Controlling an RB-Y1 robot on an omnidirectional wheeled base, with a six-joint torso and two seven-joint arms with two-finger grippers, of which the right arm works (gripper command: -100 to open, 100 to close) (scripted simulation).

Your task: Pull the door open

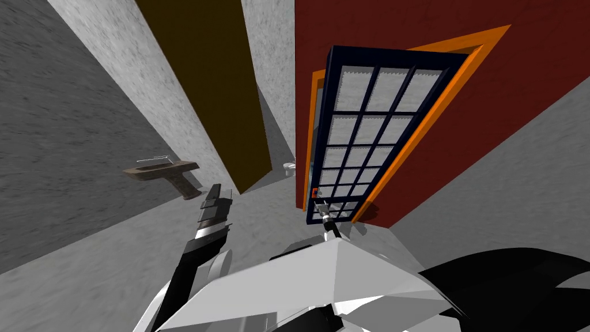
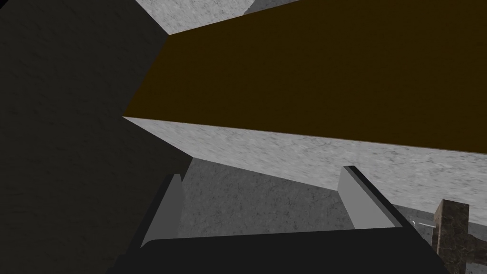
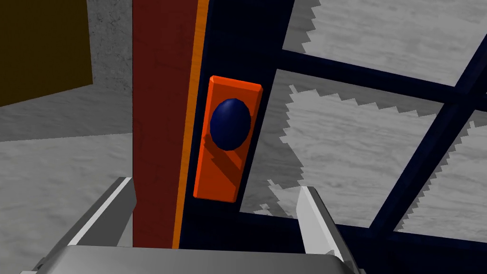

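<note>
- While the right gripper (image 3: 215,188) points at the door (image 3: 247,43), its two grey fingers stand wide apart with nothing between them.
- The dark blue knob (image 3: 230,123) sits straight ahead of that gap, beyond the fingertips and untouched.
- The knob is mounted on an upright orange plate (image 3: 223,166), whose lower end is the part nearest the gripper.
- The plate is fixed to the door's navy stile. Beyond one finger the door's grid of navy bars and grey panes spreads away.
- Beyond the other finger run the orange door frame (image 3: 190,142) and a strip of red wall (image 3: 159,119), just beside the stile.
- In the head view the right gripper (image 1: 321,207) is close in front of the door (image 1: 369,129), at its knob edge.
- The left gripper (image 2: 263,172) also has its fingers apart and holds nothing.
- In the head view the left gripper (image 1: 214,196) is raised well apart from the door, with a brown pedestal sink (image 1: 164,169) near it on its outer side.
</note>
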